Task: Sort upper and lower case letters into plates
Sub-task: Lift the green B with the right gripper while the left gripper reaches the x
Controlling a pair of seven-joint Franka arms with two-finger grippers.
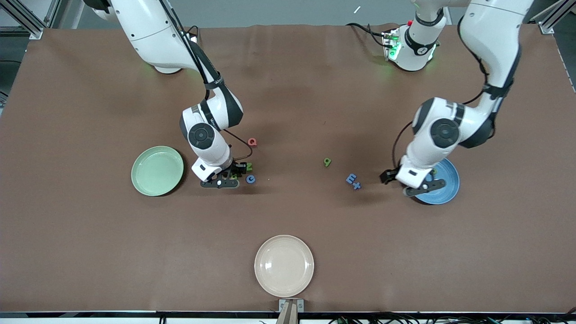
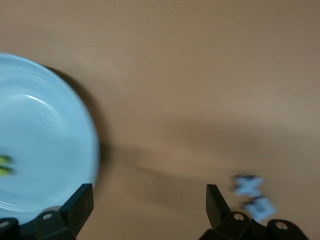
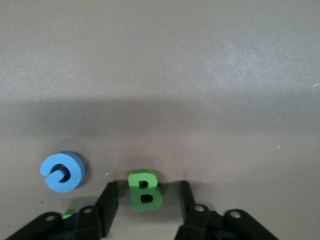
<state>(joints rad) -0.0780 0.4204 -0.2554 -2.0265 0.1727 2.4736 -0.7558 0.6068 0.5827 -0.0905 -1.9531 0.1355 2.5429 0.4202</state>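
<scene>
Our right claw (image 3: 145, 192) is down at the table between the mint green plate (image 1: 157, 171) and the middle of the table, its fingers (image 3: 108, 199) spread with a green letter B (image 3: 145, 190) standing in the gap, and we cannot tell whether they touch it. Just beside the claw lie a blue letter e (image 1: 250, 179) and a green letter (image 1: 249, 167), the green one slightly farther from the front camera. A red letter Q (image 1: 252, 142) sits farther still, near the right arm's wrist.

Our left claw (image 2: 150, 205) hangs at the edge of the blue plate (image 1: 445, 182), toward the right arm's end of it, with its fingers spread wide and nothing between them. A green letter (image 2: 4, 165) lies in the blue plate. Near this claw, toward the middle of the table, a blue letter E (image 1: 350, 178) and a small blue letter (image 1: 357, 185) lie just beside each other. A green letter g (image 1: 327, 161) rests a little farther from the front camera. A cream plate (image 1: 284, 265) sits nearest that camera, well apart from the letters.
</scene>
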